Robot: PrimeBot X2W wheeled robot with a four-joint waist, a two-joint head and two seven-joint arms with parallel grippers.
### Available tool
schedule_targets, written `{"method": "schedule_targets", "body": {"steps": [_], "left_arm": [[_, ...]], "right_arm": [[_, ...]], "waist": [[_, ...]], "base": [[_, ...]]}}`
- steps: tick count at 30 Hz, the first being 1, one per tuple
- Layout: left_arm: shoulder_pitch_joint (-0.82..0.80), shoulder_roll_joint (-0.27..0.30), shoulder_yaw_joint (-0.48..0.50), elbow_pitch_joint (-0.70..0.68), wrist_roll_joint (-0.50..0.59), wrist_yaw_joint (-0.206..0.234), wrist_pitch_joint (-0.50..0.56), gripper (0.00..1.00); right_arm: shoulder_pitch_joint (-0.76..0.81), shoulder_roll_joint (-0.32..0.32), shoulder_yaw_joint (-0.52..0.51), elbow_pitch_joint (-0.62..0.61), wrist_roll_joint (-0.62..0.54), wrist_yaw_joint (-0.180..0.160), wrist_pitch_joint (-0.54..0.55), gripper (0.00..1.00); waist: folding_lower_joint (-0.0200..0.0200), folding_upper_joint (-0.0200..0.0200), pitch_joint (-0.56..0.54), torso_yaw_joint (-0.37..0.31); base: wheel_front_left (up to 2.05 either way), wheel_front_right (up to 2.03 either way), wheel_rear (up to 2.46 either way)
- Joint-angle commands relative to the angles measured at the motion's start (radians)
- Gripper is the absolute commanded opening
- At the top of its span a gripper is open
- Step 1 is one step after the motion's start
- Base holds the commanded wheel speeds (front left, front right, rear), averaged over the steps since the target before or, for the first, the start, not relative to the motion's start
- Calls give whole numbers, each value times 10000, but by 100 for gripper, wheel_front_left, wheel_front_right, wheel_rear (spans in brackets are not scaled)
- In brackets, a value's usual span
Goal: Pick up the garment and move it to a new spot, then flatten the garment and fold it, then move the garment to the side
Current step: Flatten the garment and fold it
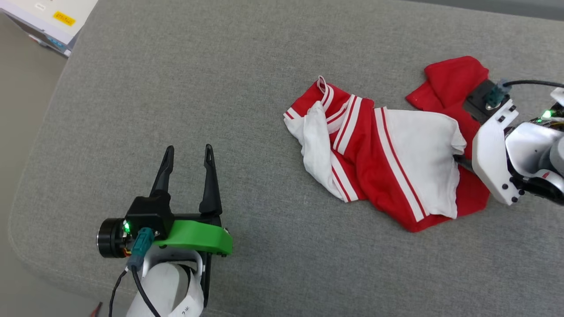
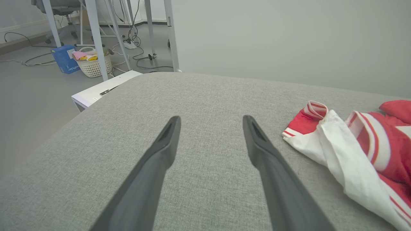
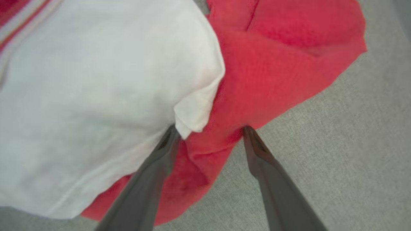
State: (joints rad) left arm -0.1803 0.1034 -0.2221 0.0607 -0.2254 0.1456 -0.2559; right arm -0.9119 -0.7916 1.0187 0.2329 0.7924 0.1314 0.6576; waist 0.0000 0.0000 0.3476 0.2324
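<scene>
The garment (image 1: 387, 154) lies crumpled on the grey cushion (image 1: 220, 88), right of centre: red cloth, white sleeves and red-and-white striped trim; no lettering shows. My left gripper (image 1: 188, 149) hovers open at the lower left, well apart from the garment, which appears at the right of the left wrist view (image 2: 353, 150) beside the bare open fingers (image 2: 160, 154). My right gripper (image 1: 460, 160) reaches into the garment's right end, its tips at a red fold beside a white sleeve. In the right wrist view it (image 3: 210, 128) stands open, a fold of red cloth (image 3: 273, 64) between its fingers.
The cushion's rounded left edge (image 1: 26, 176) drops to the floor. A white box with a yellow label (image 1: 48, 17) sits beyond the far left corner. On the floor stand a white basket (image 2: 93, 65), a blue box (image 2: 65, 59) and table legs (image 2: 96, 38).
</scene>
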Motion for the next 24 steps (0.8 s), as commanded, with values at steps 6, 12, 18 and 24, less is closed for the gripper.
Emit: {"method": "schedule_targets", "body": {"steps": [6, 12, 18, 24], "left_arm": [[-273, -362, 406, 195, 358, -383, -58, 100], [-9, -467, 724, 404, 578, -576, -58, 100], [508, -499, 1031, 500, 734, -801, -59, 100], [762, -516, 1127, 567, 797, -999, -59, 100]], "right_arm": [[-220, 394, 902, 865, 318, -7, -1115, 47], [-271, 370, 953, 846, 835, -7, -3103, 0], [587, -341, 80, 230, 2038, -7, -4453, 0], [2274, -1297, -931, 433, 3111, -7, -5200, 0]], "waist": [[0, 0, 461, 198], [0, 0, -118, -155], [0, 0, -858, -631], [0, 0, -1095, -870]], "base": [[0, 0, 0], [0, 0, 0], [0, 0, 0], [0, 0, 0]]}}
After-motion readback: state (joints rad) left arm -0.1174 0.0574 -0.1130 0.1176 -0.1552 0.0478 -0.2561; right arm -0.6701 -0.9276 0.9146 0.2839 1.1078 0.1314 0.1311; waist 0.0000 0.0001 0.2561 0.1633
